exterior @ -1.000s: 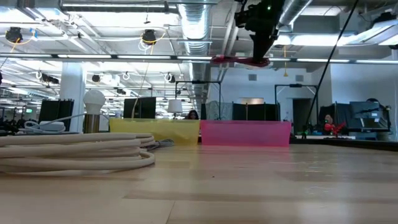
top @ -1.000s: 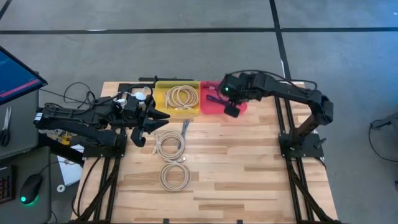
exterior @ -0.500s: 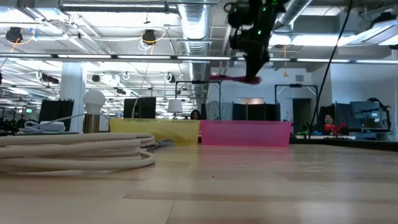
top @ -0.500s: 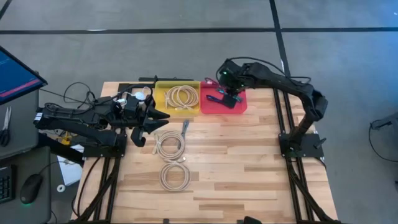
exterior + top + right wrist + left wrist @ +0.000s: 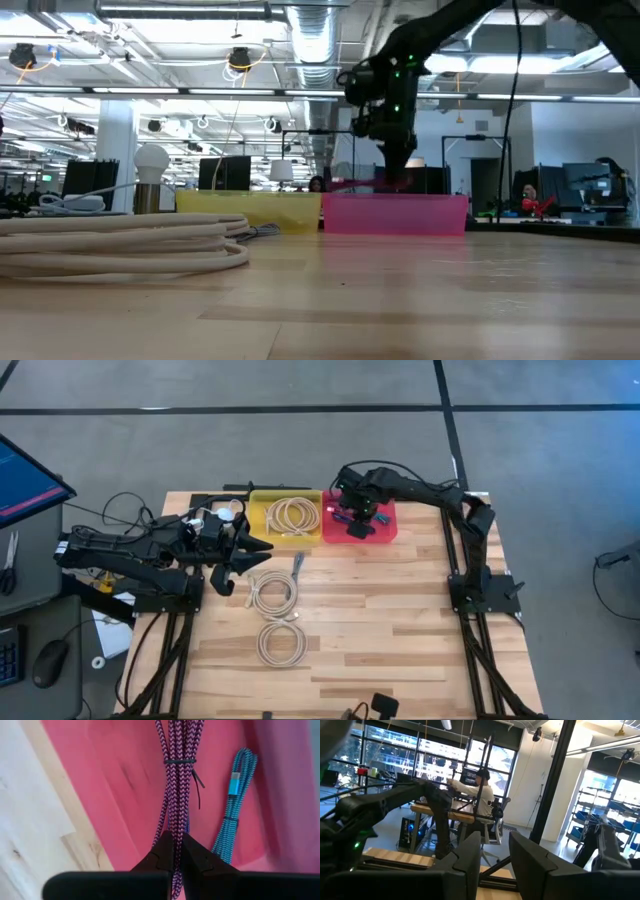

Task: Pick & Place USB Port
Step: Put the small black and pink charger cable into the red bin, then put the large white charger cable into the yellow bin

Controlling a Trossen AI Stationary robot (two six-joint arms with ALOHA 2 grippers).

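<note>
Now the right gripper [image 5: 352,520] is low over the pink bin [image 5: 385,528], where 1 second back it hung higher and nearer the bin's right-hand end, with the cable dangling in the air. In the low view that gripper [image 5: 393,178] has come down from near the ceiling line to the bin's rim [image 5: 440,212]. Its fingers [image 5: 162,851] are pressed together on the purple braided USB cable [image 5: 175,780], a bundle bound by a dark tie, which hangs over the bin's pink floor [image 5: 100,780]. Beside it in the bin lies a blue braided cable [image 5: 235,805] with a light blue plug.

Over on the table's left side, the left gripper [image 5: 238,558] has not moved across the 3 high-view pictures; it sits by the yellow bin [image 5: 258,532], jaws spread a little, with nothing between its fingers [image 5: 465,857]. A coiled cream cable [image 5: 291,515] lies in the yellow bin, and 2 more cream coils [image 5: 272,592] rest on the wooden table [image 5: 400,620]. A dark object has appeared at the table's near edge in the high view.

No brand, label or writing can be read anywhere.
</note>
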